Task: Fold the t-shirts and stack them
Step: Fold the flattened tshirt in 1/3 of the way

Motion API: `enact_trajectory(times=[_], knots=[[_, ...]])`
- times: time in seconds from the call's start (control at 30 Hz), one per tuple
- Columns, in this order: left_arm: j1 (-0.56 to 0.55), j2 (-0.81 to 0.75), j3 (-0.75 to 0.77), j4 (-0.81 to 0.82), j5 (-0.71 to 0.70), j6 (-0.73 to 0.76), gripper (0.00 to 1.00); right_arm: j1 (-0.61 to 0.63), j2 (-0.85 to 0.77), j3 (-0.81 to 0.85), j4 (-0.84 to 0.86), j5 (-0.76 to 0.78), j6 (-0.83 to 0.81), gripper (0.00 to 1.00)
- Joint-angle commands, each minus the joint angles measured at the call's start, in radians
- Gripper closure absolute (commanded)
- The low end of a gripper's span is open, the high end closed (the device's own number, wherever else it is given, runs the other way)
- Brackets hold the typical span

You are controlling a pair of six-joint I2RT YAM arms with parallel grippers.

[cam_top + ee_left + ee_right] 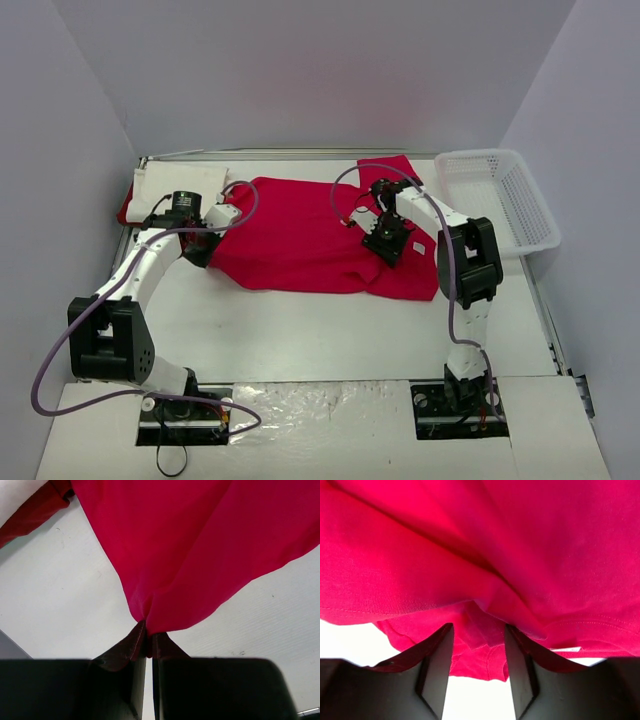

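inspecting found folding incomplete: red t-shirt (pixel 290 235) lay unfolded at table (pixel 330 330) centre, left gripper (pixel 149 636) clamped on its 9 o'clock edge, right gripper (pixel 478 630) with jaws apart over cloth; white t-shirt (pixel 185 182) folded at 10 o'clock.

No text, brand, number or sign can be read in any view. A small white patch (pixel 420 247), perhaps a tag, lies on the red t-shirt (pixel 300 235) just beside the right arm's fingers (pixel 385 242), too small to read.
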Motion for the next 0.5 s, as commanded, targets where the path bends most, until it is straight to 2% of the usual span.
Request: enact_trajectory(times=[0.0,0.27,0.47], knots=[[0.007,-0.011,-0.005,-0.01,0.008,0.009,0.98,0.001,0.019,0.032,-0.043,0.015,-0.009,0.58],[0.007,-0.009,-0.009,-0.008,0.012,0.009,0.98,0.007,0.002,-0.018,-0.043,0.006,-0.017,0.51],[0.007,-0.005,-0.008,-0.01,0.015,0.01,0.98,0.007,0.024,-0.015,-0.02,0.045,-0.008,0.49]])
